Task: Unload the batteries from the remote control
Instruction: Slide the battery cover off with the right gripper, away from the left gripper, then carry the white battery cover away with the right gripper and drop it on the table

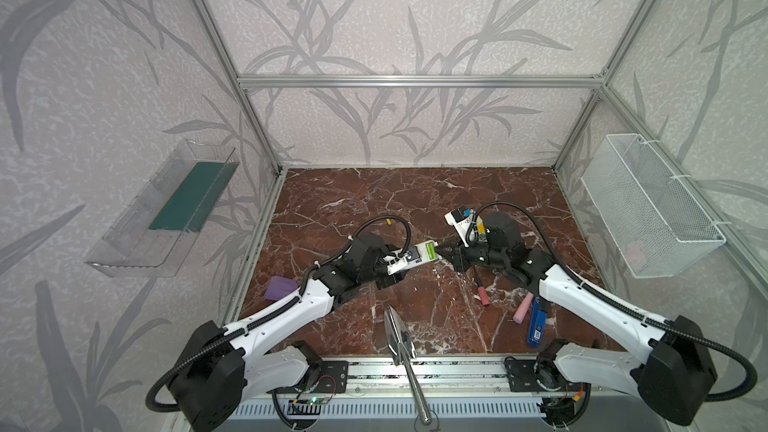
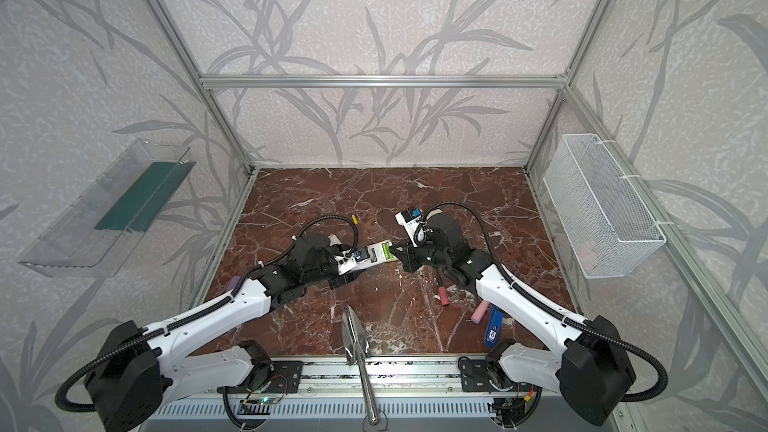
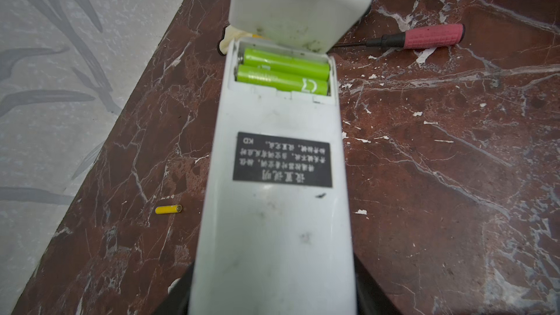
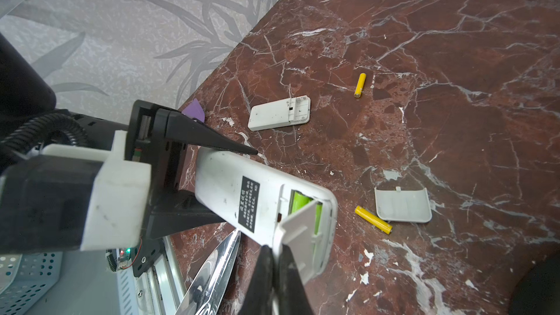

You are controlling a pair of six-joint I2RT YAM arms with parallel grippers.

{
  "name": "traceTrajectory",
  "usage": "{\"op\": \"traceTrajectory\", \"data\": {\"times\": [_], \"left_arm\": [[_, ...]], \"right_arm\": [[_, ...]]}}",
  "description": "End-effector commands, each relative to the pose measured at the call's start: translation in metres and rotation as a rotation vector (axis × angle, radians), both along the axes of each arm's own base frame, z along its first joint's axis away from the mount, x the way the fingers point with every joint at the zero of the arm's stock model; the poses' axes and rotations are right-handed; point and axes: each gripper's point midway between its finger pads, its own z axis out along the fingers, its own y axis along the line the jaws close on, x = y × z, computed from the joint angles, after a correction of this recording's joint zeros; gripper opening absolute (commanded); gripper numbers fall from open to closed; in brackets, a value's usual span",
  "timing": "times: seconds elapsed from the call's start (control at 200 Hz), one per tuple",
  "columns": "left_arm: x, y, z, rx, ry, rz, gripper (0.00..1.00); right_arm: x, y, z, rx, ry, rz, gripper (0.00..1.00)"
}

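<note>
in both top views the left arm [image 1: 282, 313] ran from the lower left of the frame up toward the centre, its black wrist just left of the middle. the left gripper [image 4: 239, 186] pointed to the right, its two black fingers [image 4: 212, 143] clamped on the long sides of the remote control [image 4: 260, 195]. the right arm [image 1: 590, 297] came in from the lower right, its wrist turned back toward the centre. the right gripper [image 1: 439, 252] faced the left one at the remote's far end, jaws pinched tight on the raised battery cover [image 4: 298, 225].
</note>
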Motion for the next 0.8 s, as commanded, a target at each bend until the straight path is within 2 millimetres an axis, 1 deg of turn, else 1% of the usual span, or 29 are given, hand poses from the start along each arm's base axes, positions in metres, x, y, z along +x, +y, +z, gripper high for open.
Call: {"op": "traceTrajectory", "data": {"times": [0.0, 0.16, 0.275, 0.615, 0.795], "left_arm": [[0.003, -0.009, 0.019, -0.068, -0.029, -0.016, 0.28], [0.004, -0.012, 0.025, -0.101, -0.042, -0.021, 0.28], [0.005, -0.011, 0.025, -0.098, -0.043, -0.020, 0.28], [0.012, 0.000, 0.005, -0.044, -0.023, 0.024, 0.28], [0.017, 0.013, -0.011, 0.015, 0.010, 0.059, 0.28]], "right_arm": [[0.000, 0.003, 0.003, 0.013, 0.002, 0.012, 0.04], [0.002, 0.005, -0.005, 0.008, 0.025, 0.010, 0.02], [0.003, 0.008, -0.004, 0.025, 0.024, 0.018, 0.00], [0.003, 0.014, 0.008, 0.056, 0.006, 0.045, 0.00], [0.006, 0.009, 0.021, 0.055, -0.037, 0.017, 0.00]]}}
